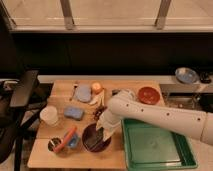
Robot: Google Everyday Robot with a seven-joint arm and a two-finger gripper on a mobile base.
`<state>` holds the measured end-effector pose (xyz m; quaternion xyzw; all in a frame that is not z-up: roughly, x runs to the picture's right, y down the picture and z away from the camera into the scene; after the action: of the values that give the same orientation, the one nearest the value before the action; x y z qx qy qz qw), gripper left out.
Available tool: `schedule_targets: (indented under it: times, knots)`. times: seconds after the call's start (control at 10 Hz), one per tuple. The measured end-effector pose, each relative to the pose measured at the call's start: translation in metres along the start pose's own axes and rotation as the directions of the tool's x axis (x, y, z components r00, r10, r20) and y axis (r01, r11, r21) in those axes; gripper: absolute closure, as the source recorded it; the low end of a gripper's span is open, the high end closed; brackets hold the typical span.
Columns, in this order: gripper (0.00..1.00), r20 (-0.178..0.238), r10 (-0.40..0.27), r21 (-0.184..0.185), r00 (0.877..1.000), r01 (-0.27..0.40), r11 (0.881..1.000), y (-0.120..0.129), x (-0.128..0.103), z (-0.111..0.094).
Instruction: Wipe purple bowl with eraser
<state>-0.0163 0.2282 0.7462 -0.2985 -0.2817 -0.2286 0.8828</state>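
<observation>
The purple bowl [93, 140] sits near the front edge of the wooden table [45, 154], left of the green tray. My gripper [103, 130] reaches in from the right on a white arm and hangs over the bowl's right half. It is shut on the eraser [101, 135], a small dark block that points down into the bowl and touches its inside. The gripper and eraser hide part of the bowl's right rim.
A green tray [155, 147] lies right of the bowl. An orange-red bowl [148, 94], two light blue sponges [82, 92] [73, 112], a dark clump [97, 113], a white cup [49, 115] and a carrot [65, 139] are on the table. A black chair [24, 95] stands left.
</observation>
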Motion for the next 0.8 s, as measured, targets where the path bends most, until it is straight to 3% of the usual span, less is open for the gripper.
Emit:
schedule_targets:
  times: [0.2, 0.4, 0.8]
  knots:
    - [1.0, -0.021, 0.028, -0.01, 0.999, -0.029, 1.0, 0.01, 0.014, -0.005]
    - [1.0, -0.043, 0.032, -0.015, 0.999, -0.033, 0.999, 0.004, 0.018, -0.006]
    - [1.0, -0.057, -0.026, -0.006, 0.998, 0.026, 1.0, -0.028, 0.001, -0.006]
